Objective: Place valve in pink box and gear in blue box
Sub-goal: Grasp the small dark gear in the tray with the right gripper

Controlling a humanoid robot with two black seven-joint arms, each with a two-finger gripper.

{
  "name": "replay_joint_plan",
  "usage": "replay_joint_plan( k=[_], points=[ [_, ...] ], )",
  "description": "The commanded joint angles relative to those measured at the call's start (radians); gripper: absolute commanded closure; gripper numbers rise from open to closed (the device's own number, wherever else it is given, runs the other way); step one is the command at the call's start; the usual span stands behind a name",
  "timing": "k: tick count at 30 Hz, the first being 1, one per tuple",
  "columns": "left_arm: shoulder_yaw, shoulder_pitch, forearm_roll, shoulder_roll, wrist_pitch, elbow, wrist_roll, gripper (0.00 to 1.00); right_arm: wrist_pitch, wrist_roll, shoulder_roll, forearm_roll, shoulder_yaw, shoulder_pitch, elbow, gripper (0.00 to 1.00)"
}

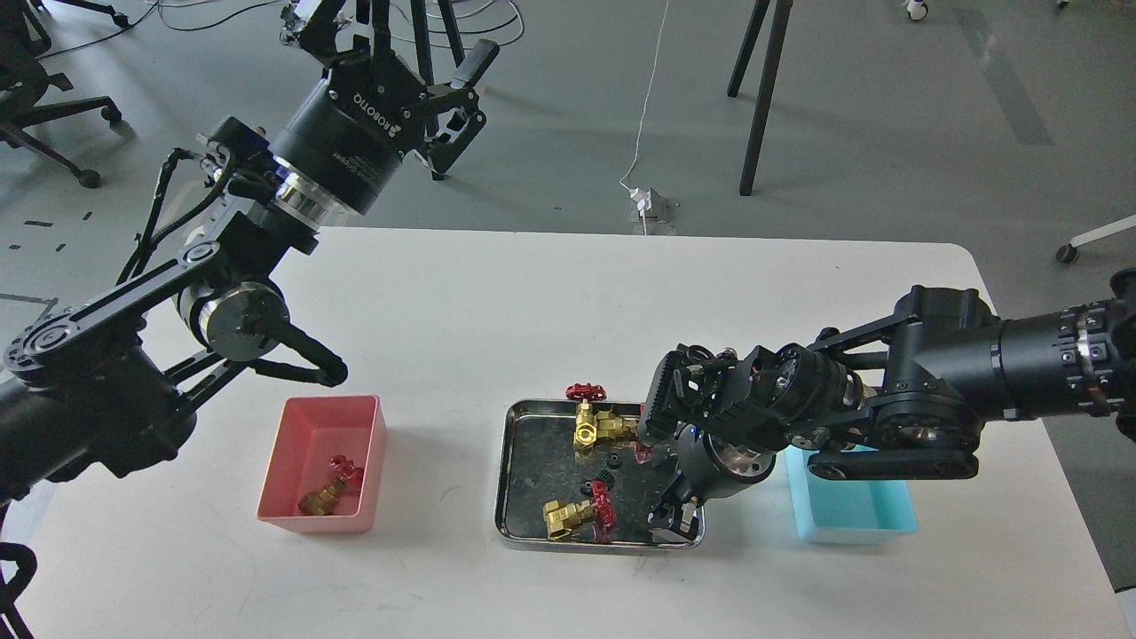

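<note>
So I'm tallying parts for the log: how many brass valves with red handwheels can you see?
4. One valve lies inside the salmon-pink plastic bin. Three sit in the shiny steel tray: two near its far edge, one near its front edge. The right arm may hide more.

The table (550, 293) filling the middle of the frame looked smooth, matt white; the steel tray (508, 470) at lower centre was polished metal, its floor mirror-dark and mottled; the valves (596, 426) in it had glossy brass-yellow bodies and shiny red handwheels; the gear (612, 460) between them was dull black; the pink box (277, 461) at lower left and the blue box (852, 519) at lower right looked like smooth, faintly sheened plastic; both arms wore matt black casings with bright metal rings.
</note>
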Motion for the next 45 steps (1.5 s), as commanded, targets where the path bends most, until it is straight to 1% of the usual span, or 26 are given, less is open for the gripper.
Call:
replay_joint_plan(
  k=[1, 10, 15, 20, 22, 27, 31, 34, 45],
  points=[
    [0.0, 0.011, 0.0, 0.0, -0.001, 0.0, 0.0, 0.06, -0.001, 0.0, 0.032, 0.0, -0.011, -0.017, -0.049, 0.41],
    [0.0, 0.027, 0.0, -0.014, -0.001, 0.0, 0.0, 0.06, -0.001, 0.0, 0.088, 0.001, -0.014, -0.031, -0.089, 0.44],
    [-0.001, 0.031, 0.001, -0.014, -0.001, 0.0, 0.0, 0.06, -0.001, 0.0, 0.089, 0.0, -0.025, -0.036, -0.095, 0.46],
    [-0.001, 0.034, 0.001, -0.015, -0.001, 0.0, 0.0, 0.06, -0.001, 0.0, 0.088, 0.0, -0.035, -0.048, -0.109, 0.5],
    [-0.001, 0.039, 0.001, -0.015, -0.001, 0.0, 0.0, 0.06, -0.001, 0.0, 0.086, 0.0, -0.034, -0.048, -0.109, 0.54],
    [-0.001, 0.048, 0.001, -0.015, -0.003, 0.0, 0.0, 0.06, -0.001, 0.0, 0.088, 0.0, -0.034, -0.045, -0.109, 0.59],
    [-0.001, 0.053, 0.001, -0.015, -0.003, 0.0, 0.0, 0.06, -0.001, 0.001, 0.088, 0.0, -0.034, -0.04, -0.107, 0.73],
    [-0.001, 0.054, 0.001, -0.017, -0.004, 0.0, 0.0, 0.06, -0.001, 0.001, 0.083, 0.001, -0.035, -0.039, -0.106, 0.78],
    [0.0, 0.056, 0.001, -0.018, -0.004, 0.0, 0.0, 0.06, 0.0, 0.003, 0.08, 0.001, -0.035, -0.033, -0.103, 0.87]
  ],
)
